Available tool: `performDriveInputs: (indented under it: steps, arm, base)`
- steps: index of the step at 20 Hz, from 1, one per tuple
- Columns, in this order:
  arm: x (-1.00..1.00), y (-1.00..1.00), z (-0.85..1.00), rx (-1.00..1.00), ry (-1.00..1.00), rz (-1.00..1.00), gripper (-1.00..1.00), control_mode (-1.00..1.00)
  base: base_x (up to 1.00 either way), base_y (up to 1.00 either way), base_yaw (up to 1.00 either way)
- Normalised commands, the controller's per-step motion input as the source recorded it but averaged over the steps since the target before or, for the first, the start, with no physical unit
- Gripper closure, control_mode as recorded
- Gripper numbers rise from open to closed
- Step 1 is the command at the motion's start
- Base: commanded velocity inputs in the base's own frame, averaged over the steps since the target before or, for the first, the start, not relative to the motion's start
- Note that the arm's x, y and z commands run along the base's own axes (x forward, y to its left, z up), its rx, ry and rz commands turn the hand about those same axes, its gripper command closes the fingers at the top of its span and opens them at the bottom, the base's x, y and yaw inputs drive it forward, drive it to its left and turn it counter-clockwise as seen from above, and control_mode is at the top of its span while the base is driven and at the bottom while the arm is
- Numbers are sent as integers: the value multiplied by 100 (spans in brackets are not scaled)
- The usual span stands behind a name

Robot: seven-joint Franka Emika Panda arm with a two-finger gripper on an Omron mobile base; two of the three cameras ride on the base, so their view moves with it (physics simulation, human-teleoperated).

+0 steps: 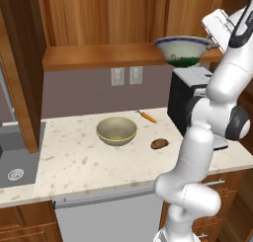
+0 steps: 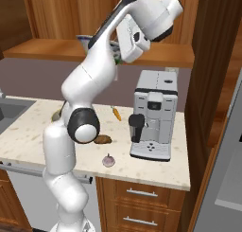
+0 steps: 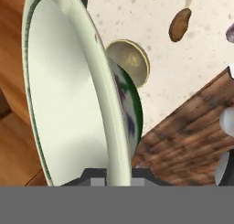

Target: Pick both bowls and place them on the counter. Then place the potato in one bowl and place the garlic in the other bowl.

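The jaws [image 3: 111,173] are pinching the rim of the pale cream bowl [image 1: 184,49], one finger inside and one outside the wall, so the bowl is hanging straight out ahead of them with its rim running away from the hand. In the left base view the bowl is sitting level with the brown wooden shelf [image 1: 99,56], high above the worktop [image 1: 74,157]. What the coming move turns on, as I judge it, is that the free stone is lying well below the jaws and past the bowl's green foot: the hand view is looking down beyond the bowl at the speckled surface. The tan-olive bowl [image 1: 116,130] is resting there, off to the side of the held bowl. The potato [image 1: 159,143] is lying just beside it, and the garlic [image 2: 108,160] is sitting further toward the worktop's front edge, near the coffee machine [image 2: 153,113].
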Motion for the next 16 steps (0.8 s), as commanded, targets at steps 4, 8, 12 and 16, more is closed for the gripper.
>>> performDriveInputs:
  steps: [4,8,12,16]
  arm:
    - [-83,49,-7,13,-26,0,100,-100]
    - [-86,50,-3,10,-35,0,100,-100]
    - [-78,46,-6,3,-31,0,100,-100]
    - [-51,41,-27,0,-12,5,100,-100]
  base:
    - [0,0,0]
    - [0,0,0]
    - [0,0,0]
    - [0,0,0]
